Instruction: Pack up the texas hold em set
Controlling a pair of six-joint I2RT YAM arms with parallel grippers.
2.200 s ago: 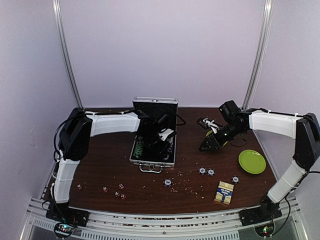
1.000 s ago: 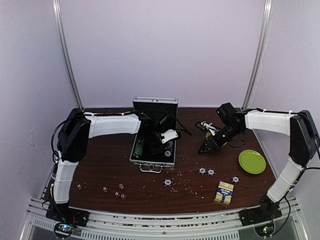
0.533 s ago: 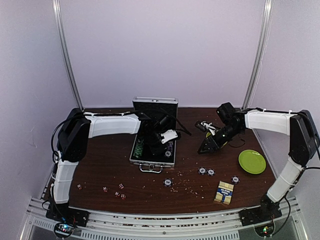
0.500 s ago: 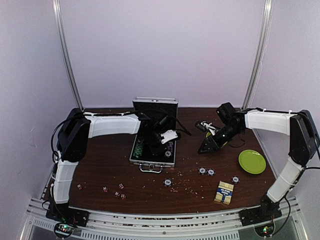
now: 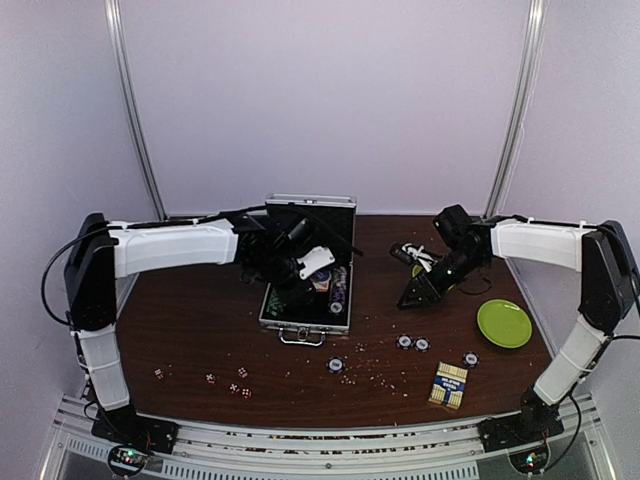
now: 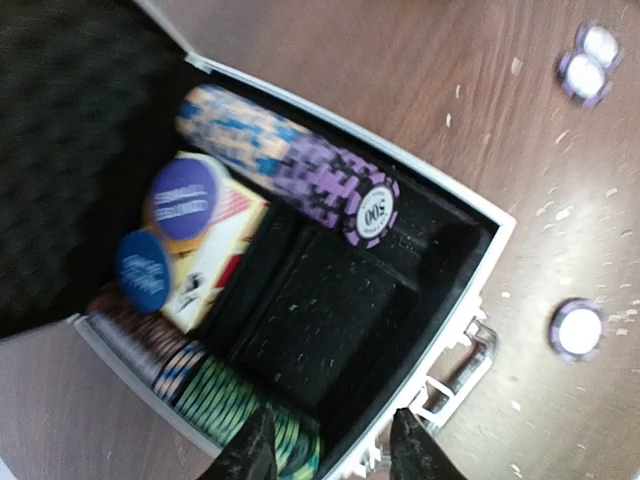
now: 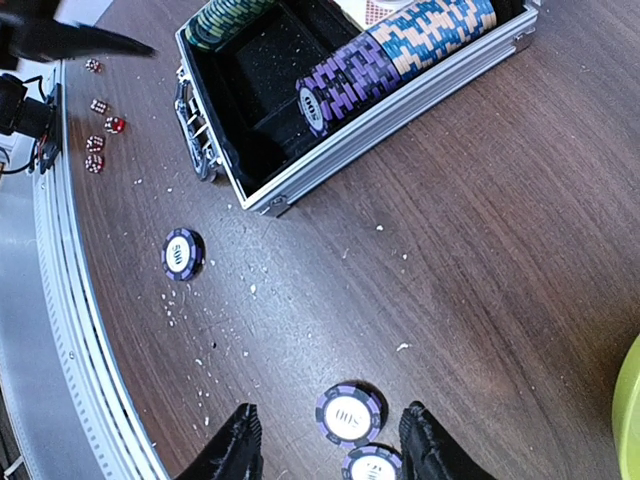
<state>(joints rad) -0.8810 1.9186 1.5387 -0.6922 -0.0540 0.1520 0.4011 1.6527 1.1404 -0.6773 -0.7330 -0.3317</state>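
My right pincer stands open and empty, two loose purple chips lying flat close ahead in line between its tips, nearest this arm, open case well apart leftward.

Left gripper higher, seemingly a little narrower, over case.
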